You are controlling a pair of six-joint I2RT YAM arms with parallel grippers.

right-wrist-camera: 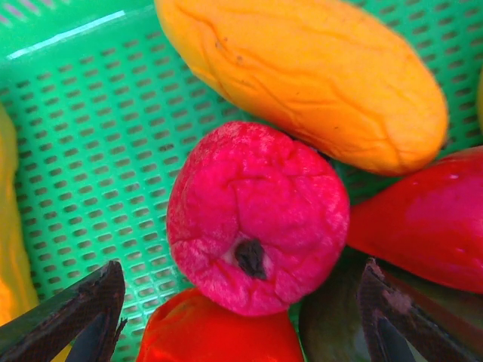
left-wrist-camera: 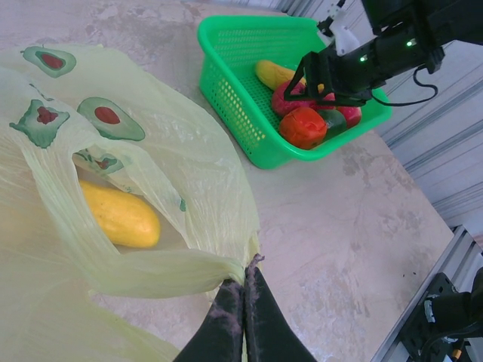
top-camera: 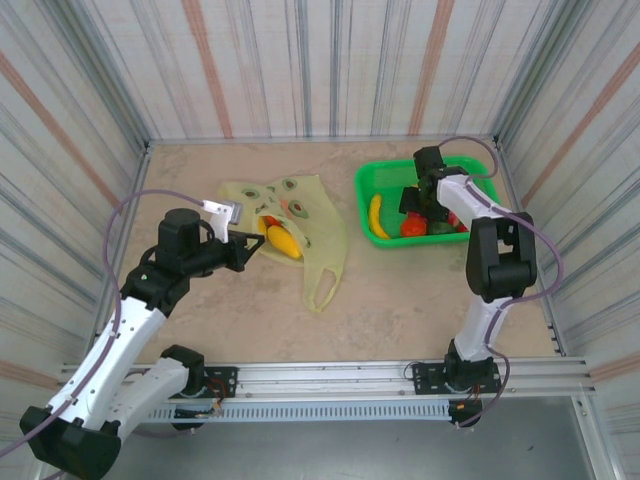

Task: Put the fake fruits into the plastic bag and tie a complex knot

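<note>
Plastic bag (left-wrist-camera: 198, 175) rim pinched in L claw (left-wrist-camera: 244, 290), tips together, R claw (right-wrist-camera: 241, 273) wide apart over pink fruit (right-wrist-camera: 256, 211) in basket (right-wrist-camera: 98, 128)

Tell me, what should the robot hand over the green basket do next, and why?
Probably lower the right gripper and close on the pink fruit. Its jaws stand open right over that fruit in the basket, and the left gripper is pinching the plastic bag by its edge, with some fruits inside.
</note>
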